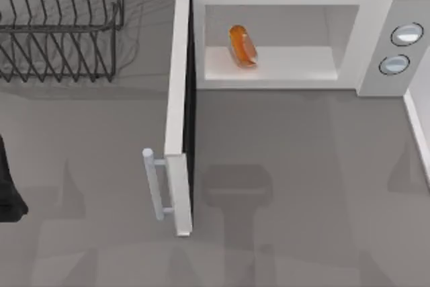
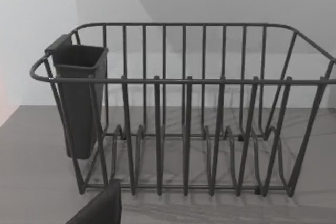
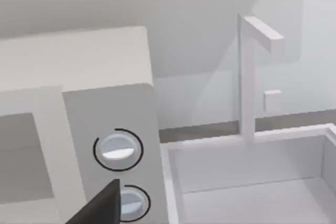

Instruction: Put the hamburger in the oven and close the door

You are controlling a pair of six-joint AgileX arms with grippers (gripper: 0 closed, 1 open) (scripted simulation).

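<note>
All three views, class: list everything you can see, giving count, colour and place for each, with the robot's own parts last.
Glossy orange-brown hamburger: one, on the oven cavity floor, left part.
Pale grey-white oven: one, at the table's far side.
White-grey door with silver bar handle: one, swung open toward the near edge.
Round bluish-white knobs: two, on the oven's right panel.
Dark wire rack: one, far left, with a dark cup.
White sink with faucet: one, right of the oven.
Left arm: dark, at the left edge.
</note>
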